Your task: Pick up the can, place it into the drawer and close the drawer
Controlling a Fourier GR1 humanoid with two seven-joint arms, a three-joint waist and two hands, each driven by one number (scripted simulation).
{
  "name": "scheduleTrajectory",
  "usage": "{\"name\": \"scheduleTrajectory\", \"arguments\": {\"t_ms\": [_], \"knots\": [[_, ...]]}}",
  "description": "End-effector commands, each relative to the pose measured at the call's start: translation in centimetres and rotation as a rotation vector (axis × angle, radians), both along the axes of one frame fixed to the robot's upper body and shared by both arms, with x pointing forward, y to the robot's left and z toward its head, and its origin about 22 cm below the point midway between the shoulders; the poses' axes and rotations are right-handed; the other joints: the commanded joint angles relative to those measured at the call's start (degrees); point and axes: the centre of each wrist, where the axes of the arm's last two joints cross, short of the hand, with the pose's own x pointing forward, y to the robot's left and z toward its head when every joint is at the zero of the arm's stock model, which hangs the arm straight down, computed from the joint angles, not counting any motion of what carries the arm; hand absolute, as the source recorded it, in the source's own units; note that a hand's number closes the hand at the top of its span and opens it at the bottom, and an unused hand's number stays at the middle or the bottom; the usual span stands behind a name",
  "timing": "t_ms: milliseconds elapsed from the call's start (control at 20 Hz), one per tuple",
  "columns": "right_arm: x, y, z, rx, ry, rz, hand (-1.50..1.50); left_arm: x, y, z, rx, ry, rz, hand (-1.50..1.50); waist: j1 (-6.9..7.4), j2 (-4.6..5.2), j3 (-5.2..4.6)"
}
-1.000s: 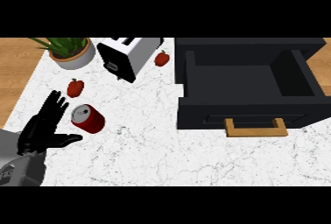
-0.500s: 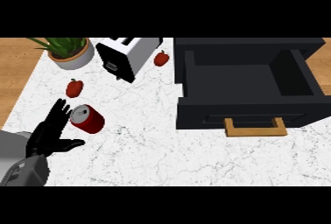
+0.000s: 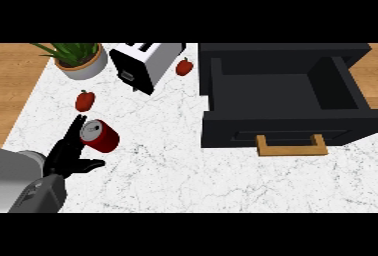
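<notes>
Can [image 3: 100,135] stands ungrasped on the desk [image 3: 162,165]; left hand [image 3: 68,156] beside it, fingers [image 3: 74,131] spread, must close before lifting toward the open drawer [image 3: 284,97].

Bench [image 3: 170,170] layout, drawer [image 3: 284,95] pulled open at right.
At left: can [image 3: 100,136] just right of left robot hand [image 3: 68,156]; pepper [image 3: 85,101] behind can; plant pot [image 3: 80,62] far back left, toaster [image 3: 146,65] beside it, second pepper [image 3: 184,66] between toaster and drawer.

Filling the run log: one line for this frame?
left hand open beside can, no grasp | can upright on counter | drawer open, empty | right hand not in view
</notes>
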Motion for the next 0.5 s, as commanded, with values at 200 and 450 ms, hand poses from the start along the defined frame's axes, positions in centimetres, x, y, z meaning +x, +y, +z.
{"name": "scheduleTrajectory", "arguments": {"t_ms": [200, 450], "knots": [[0.2, 1.0, -0.7, 0.008, 0.004, -0.003, -1.50, 1.2, -4.3, -1.2, -0.086, 0.000, 0.006, -1.50, 0.09, -0.03, 0.02], [0.5, -0.9, 0.8, 0.017, 0.011, 0.009, -1.50, 2.4, -2.7, 0.1, -0.149, 0.001, -0.069, 1.50, 0.08, 0.01, 0.01]]}}
